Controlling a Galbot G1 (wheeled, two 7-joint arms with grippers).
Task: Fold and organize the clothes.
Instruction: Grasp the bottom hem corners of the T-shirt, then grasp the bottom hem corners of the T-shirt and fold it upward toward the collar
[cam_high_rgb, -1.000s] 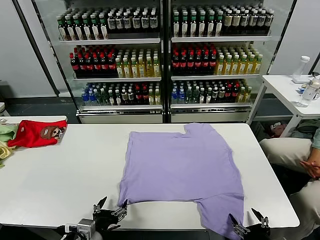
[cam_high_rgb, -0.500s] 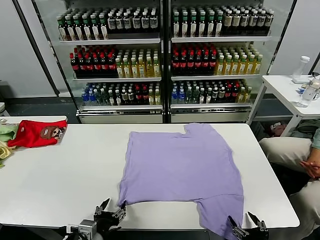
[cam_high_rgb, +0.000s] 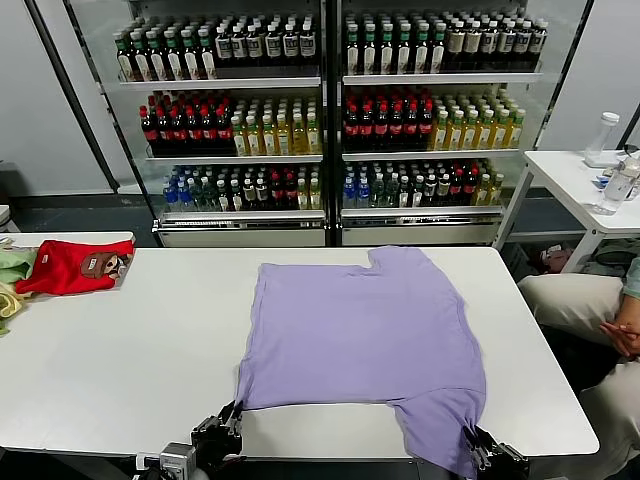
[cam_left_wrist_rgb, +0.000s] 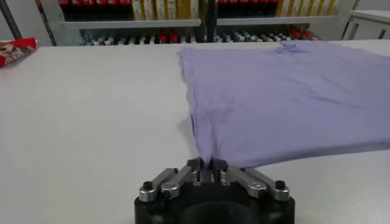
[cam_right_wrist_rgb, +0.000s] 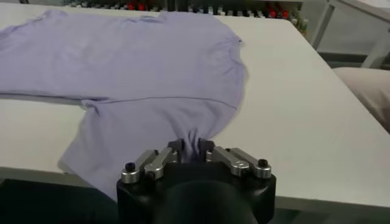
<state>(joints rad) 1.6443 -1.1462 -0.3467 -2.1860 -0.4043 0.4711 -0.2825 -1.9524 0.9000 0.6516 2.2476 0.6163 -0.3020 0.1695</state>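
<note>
1. Lavender T-shirt lies spread flat on the white table, its plain side up, neck toward the seated person and hem toward the red garment.
2. One sleeve of the T-shirt hangs over the near edge of the table.
3. Left gripper sits at the T-shirt's near hem corner, on the side toward the red garment; its jaws are closed on a pinch of that cloth, which puckers up between them.
4. Right gripper is at the edge of the overhanging sleeve, jaws clamped on the T-shirt there, the cloth gathered into a small fold at the grip.
5. Red garment with a brown cartoon patch rests at the far corner of the table, well apart from the T-shirt, with a pale green cloth just beside it.
6. Seated person's legs show beyond the table end nearest the sleeve; a small white side table with a bottle stands behind.
</note>
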